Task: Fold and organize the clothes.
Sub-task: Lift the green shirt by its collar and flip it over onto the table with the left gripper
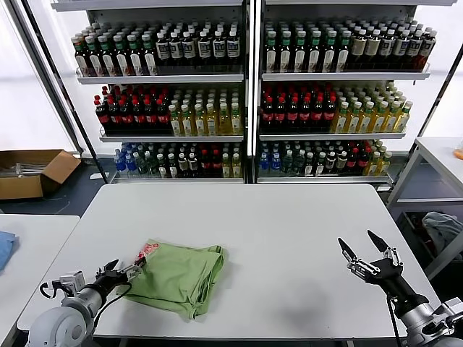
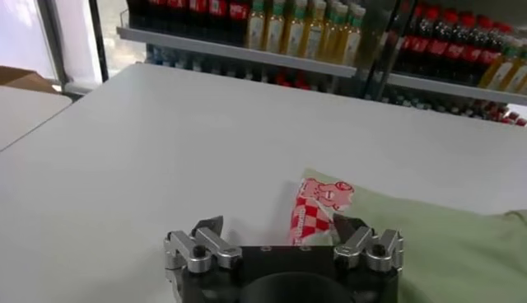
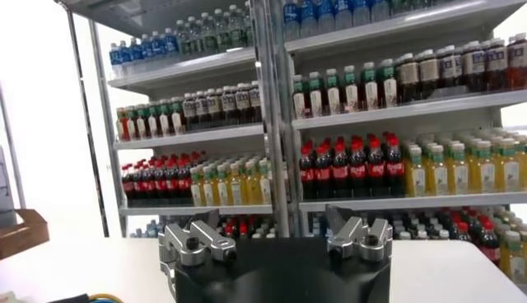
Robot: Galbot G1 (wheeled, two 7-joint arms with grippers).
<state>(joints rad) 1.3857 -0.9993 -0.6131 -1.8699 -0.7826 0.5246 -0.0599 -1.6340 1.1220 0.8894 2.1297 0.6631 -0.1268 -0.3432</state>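
Head view, left gripper (image 1: 129, 272): near left edge of the table (image 1: 289, 231), jaws spread wide, holding nothing, tips right at the shirt's near-left edge; contact can't be confirmed.
Head view, right gripper (image 1: 365, 251): near right side of table, jaws spread wide, empty, well apart from the shirt, looks idle.
Polo shirt (image 1: 177, 275): light green, lying on the table front-left of centre, already bunched or partly folded into a rough rectangle, layers uneven at the near edge.
Graphic (image 1: 147, 251): red-and-white checkered patch showing at the shirt's far-left corner, just beyond the left gripper.
Left wrist view: graphic (image 2: 317, 206) sits just ahead of the gripper, between its fingers (image 2: 207, 239); green fabric runs off to one side.
Right wrist view: only the drink shelves (image 3: 370, 165) ahead, no shirt in sight.
Handling: soft, light, limp; will sag and drag, layers may slip apart if only the top one is pinched.
Grasp spot: judge best at the near-left edge or corner, pinching all layers low against the table.
Far: bottle shelves (image 1: 246, 94) behind table; cardboard box (image 1: 32, 172) on floor, far left.
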